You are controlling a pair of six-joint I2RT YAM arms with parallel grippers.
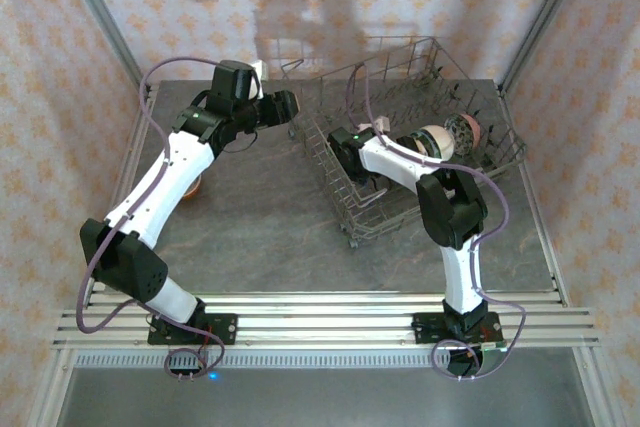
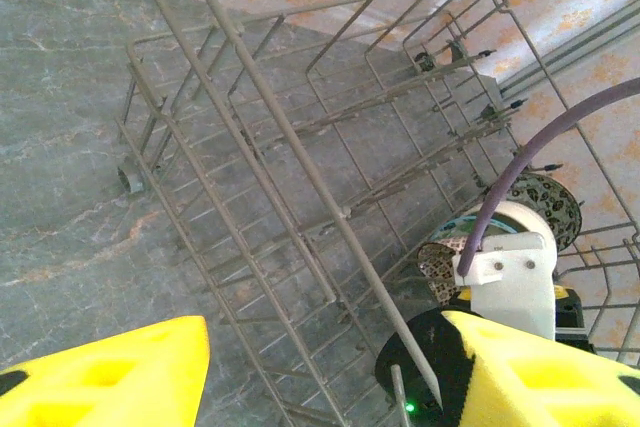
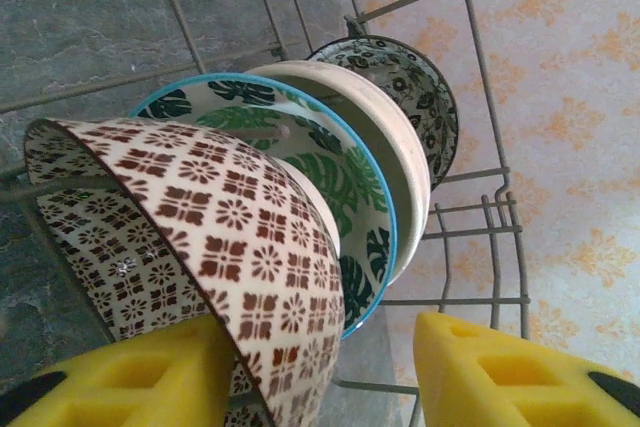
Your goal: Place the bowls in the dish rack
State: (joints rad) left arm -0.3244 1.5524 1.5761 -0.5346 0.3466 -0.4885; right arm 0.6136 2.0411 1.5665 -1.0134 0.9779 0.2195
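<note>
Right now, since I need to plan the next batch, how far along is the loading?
Done: four bowls stand in the dish rack: dark-patterned bowl, cream bowl, green-leaf bowl and brown-patterned bowl. In hand: nothing gripped; the right gripper stands open around the brown-patterned bowl, and the left gripper is open, empty. Left: an orange bowl on the table beneath the left arm.

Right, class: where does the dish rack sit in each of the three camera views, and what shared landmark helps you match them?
Top external: the dish rack stands in the upper right of the picture.
Left wrist: its wire grid spans the centre and right.
Right wrist: its wires run along the top and right side, behind the bowls.
Shared landmark: the row of bowls standing in the rack.
</note>
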